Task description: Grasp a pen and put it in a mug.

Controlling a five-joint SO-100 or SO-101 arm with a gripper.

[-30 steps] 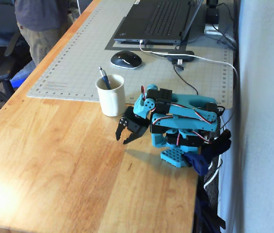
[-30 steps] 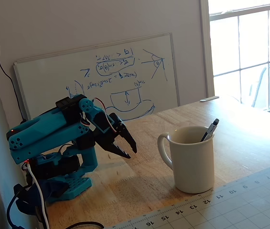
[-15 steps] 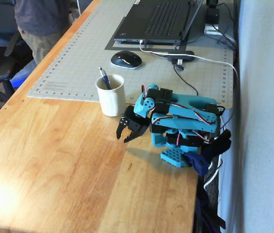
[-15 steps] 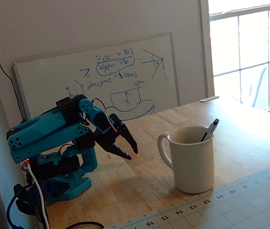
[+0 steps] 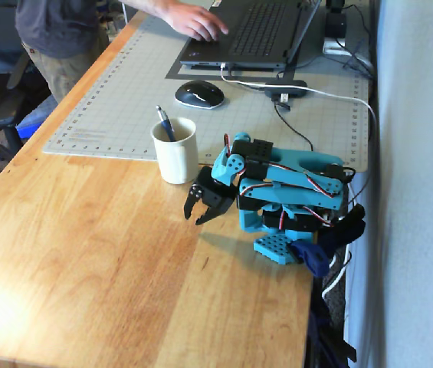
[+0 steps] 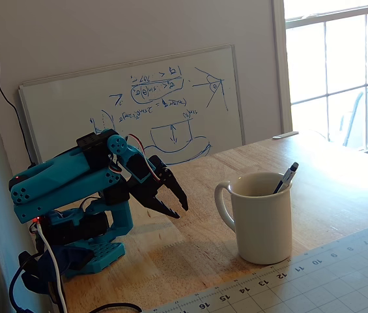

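The cream-white mug stands on the wooden table at the edge of the grey cutting mat; in a fixed view its handle shows on the left. The dark pen stands tilted inside the mug, its upper end sticking out above the rim, as also seen in a fixed view. My gripper hangs low over the table just right of the mug, folded back near the arm's base, slightly open and empty. In a fixed view it is left of the mug and apart from it.
A grey cutting mat holds a black mouse, a laptop and cables. A person's hand rests on the laptop. A whiteboard leans on the wall behind the arm. The table's edge runs close to the arm's base.
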